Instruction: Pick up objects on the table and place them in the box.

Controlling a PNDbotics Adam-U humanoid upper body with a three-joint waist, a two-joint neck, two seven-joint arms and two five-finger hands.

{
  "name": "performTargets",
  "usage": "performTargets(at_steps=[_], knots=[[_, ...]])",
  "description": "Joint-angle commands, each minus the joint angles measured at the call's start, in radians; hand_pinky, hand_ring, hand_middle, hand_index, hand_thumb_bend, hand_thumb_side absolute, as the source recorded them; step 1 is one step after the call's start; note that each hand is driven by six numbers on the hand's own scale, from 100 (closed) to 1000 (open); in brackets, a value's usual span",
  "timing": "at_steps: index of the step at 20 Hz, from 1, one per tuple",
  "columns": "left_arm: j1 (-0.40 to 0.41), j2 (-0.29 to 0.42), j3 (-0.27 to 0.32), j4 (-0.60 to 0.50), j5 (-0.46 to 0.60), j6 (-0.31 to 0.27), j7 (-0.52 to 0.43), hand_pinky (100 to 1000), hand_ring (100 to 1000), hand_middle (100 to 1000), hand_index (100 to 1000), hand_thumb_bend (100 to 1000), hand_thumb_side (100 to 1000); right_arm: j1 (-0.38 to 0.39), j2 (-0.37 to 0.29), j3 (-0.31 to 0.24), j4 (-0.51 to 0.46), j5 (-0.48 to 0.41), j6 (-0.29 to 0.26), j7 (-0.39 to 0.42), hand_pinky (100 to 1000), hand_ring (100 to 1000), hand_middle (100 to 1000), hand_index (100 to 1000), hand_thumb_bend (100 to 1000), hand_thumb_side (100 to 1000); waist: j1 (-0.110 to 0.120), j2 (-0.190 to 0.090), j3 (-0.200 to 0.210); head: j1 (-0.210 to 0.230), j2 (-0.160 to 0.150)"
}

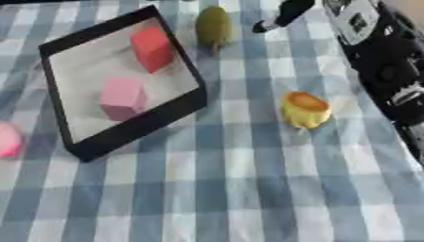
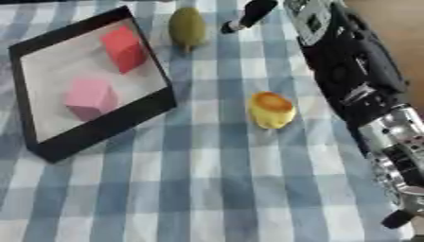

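Toward the table's (image 1: 232, 198) near edge we see only bare checked cloth, so there is open room to move. Near its right edge lies the yellow cup-like object (image 1: 304, 109), well apart from the black box (image 1: 178, 108) at the left, which already holds a pink block (image 1: 122, 97) and a red block (image 1: 152, 48). A pink object (image 1: 6, 138) shows at the left edge. Just beyond the box's far corner stands the olive-green fruit (image 2: 187, 26). Our right hand (image 2: 252, 13) hangs beside it at the far edge, one dark finger pointing toward it; we cannot tell how far its fingers are spread, and nothing seems held. We judge that fruit the nearer target. Our left hand is out of sight.
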Motion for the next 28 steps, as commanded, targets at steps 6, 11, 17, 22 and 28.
performTargets(at_steps=[6,11,17,22,28], knots=[[-0.032,0.031,0.000,-0.027,-0.007,-0.003,-0.004,791,817,762,923,329,892,-0.043,-0.028,0.017,-0.044,-0.077,-0.026,0.055,881,823,851,893,670,210,-0.015,0.012,0.013,-0.010,-0.001],[-0.039,0.029,0.002,-0.033,-0.005,-0.004,-0.001,791,815,761,923,330,891,-0.047,-0.020,0.031,-0.058,-0.132,-0.019,0.070,879,819,847,891,670,202,-0.019,0.025,0.024,-0.036,-0.054],[-0.046,0.024,0.002,-0.045,-0.003,-0.007,0.000,791,814,761,923,330,890,-0.043,-0.012,0.038,-0.058,-0.141,-0.019,0.072,879,818,846,891,669,200,-0.019,0.041,0.038,-0.068,-0.163],[-0.049,0.021,0.003,-0.050,-0.002,-0.007,0.002,792,813,761,923,329,892,-0.041,-0.009,0.036,-0.052,-0.138,-0.021,0.067,878,817,845,890,668,198,-0.019,0.049,0.047,-0.085,-0.198],[-0.058,0.017,-0.001,-0.054,-0.003,-0.005,-0.002,792,813,761,923,329,892,-0.038,-0.005,0.034,-0.043,-0.133,-0.023,0.056,876,814,843,888,665,195,-0.019,0.060,0.062,-0.102,-0.201]])
